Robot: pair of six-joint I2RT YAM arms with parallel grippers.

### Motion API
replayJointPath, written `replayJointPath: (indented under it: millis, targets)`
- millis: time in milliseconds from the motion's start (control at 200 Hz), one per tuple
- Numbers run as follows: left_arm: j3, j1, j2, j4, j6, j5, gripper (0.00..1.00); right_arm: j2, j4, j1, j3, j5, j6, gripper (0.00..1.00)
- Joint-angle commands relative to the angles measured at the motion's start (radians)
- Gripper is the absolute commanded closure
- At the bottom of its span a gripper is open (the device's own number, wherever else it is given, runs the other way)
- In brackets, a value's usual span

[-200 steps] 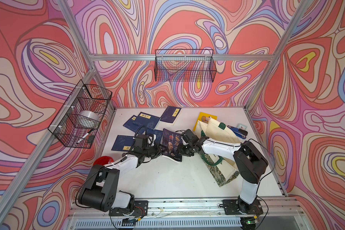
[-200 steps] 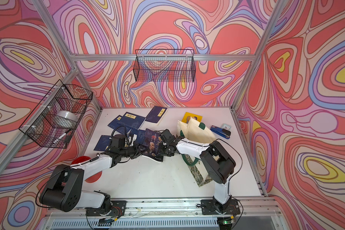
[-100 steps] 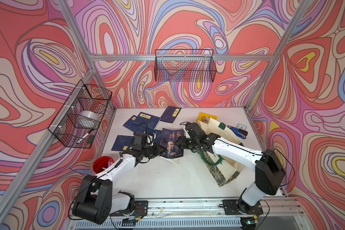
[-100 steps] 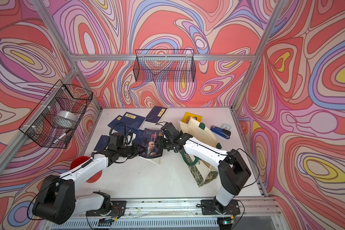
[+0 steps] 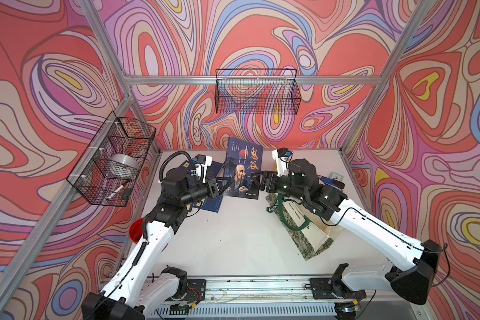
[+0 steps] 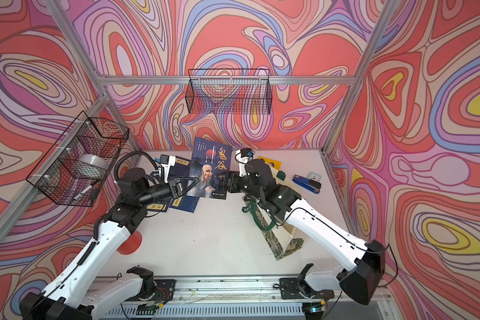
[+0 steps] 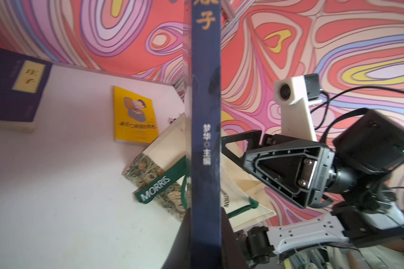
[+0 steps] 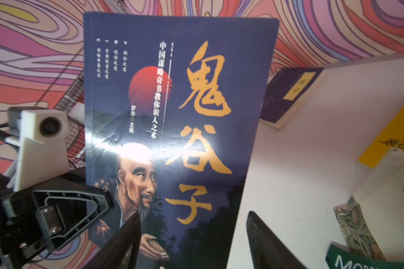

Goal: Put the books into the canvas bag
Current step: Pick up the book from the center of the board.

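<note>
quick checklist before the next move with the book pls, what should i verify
1. Grip on the book: ok. The left gripper is shut on the spine edge of the dark book.
2. Book attitude: ok. It is held upright, with its cover toward the right arm's wrist camera.
3. Right gripper ready: ok. It is open at the book's free edge and not gripping.
4. Bag mouth open enough: cannot tell. The bag lies on its side on the table.
5. Way to the bag: not ok. The right arm reaches across it.
</note>
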Motion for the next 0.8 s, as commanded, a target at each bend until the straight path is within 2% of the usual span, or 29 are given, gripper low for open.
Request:
replayJointPath:
  millis: [0,105,240,300,411,501,591,711,796]
  targets:
    - [0.001,0.015,0.010,0.450,-0.232,0.153,1.00,-0.033,0.065,-0.032,0.033,-0.112,-0.017,0.27]
    - [-0.007,0.021,0.056,0.735,-0.411,0.204,1.00,-0.053,0.049,-0.071,0.055,-0.192,-0.004,0.26]
    - [0.004,0.024,0.114,0.978,-0.564,0.237,1.00,-0.080,0.058,-0.127,0.044,-0.255,0.013,0.25]
    - [0.006,0.023,0.135,1.073,-0.624,0.240,1.00,-0.084,0.114,-0.155,0.032,-0.349,0.038,0.27]
    - [0.017,0.023,0.150,1.100,-0.648,0.251,1.00,-0.070,0.284,-0.164,0.020,-0.548,0.119,0.31]
    - [0.029,0.023,0.130,0.992,-0.583,0.264,1.00,-0.033,0.435,-0.164,0.018,-0.669,0.217,0.36]
    - [0.035,0.023,0.088,0.863,-0.489,0.264,1.00,0.012,0.511,-0.164,0.035,-0.740,0.267,0.50]
    - [0.045,0.023,0.046,0.692,-0.384,0.263,1.00,0.028,0.529,-0.164,0.053,-0.752,0.282,0.83]
    - [0.046,0.022,0.020,0.570,-0.309,0.244,1.00,0.008,0.512,-0.164,0.049,-0.715,0.263,0.99]
